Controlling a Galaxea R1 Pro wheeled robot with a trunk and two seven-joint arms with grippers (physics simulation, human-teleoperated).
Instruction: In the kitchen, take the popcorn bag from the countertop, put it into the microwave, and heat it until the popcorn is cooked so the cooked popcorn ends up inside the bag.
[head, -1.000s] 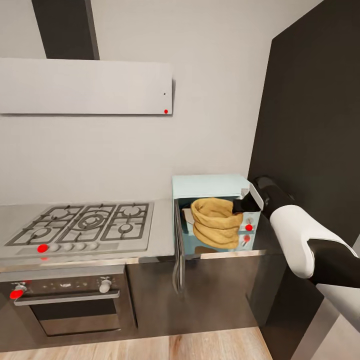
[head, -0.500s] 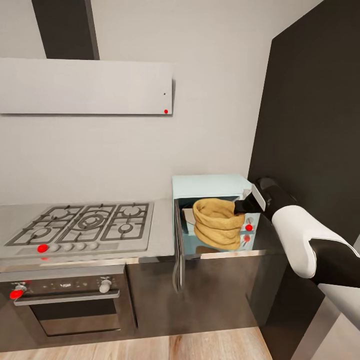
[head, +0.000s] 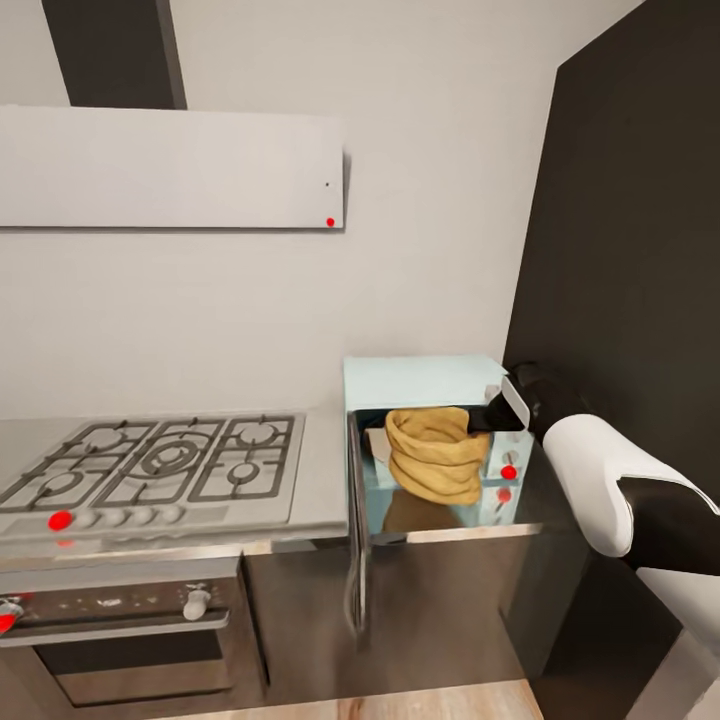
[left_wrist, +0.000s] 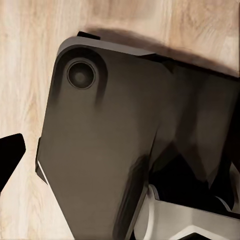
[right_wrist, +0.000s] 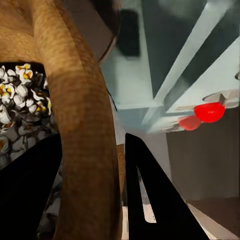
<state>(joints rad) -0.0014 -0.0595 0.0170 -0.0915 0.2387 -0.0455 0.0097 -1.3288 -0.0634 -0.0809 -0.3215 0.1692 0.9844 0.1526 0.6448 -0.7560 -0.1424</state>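
A pale blue microwave (head: 425, 385) sits on the steel countertop (head: 325, 480), its door (head: 356, 530) swung open toward the viewer. The tan bag (head: 436, 452) hangs at the microwave's mouth, partly inside and seemingly just above the cavity floor, though that is hard to tell. The right gripper (head: 487, 418) is clamped on the bag's rolled rim on the side nearest the microwave's red knobs (head: 509, 472); the right wrist view shows one dark finger (right_wrist: 150, 200) outside the rim and one inside, beside whitish popcorn (right_wrist: 17, 105). The left gripper points down at the robot's dark base (left_wrist: 100, 150) and wood floor; whether it is open cannot be told.

Risks, as a judgement: the rim grip is thin, so the bag could slip, tip and spill. Pushing deeper, the bag's bulk may catch the cavity's top edge or the knob panel. Room is tight: the door edge stands just beside the bag on one side, the dark wall (head: 630, 250) beyond the microwave on the other.
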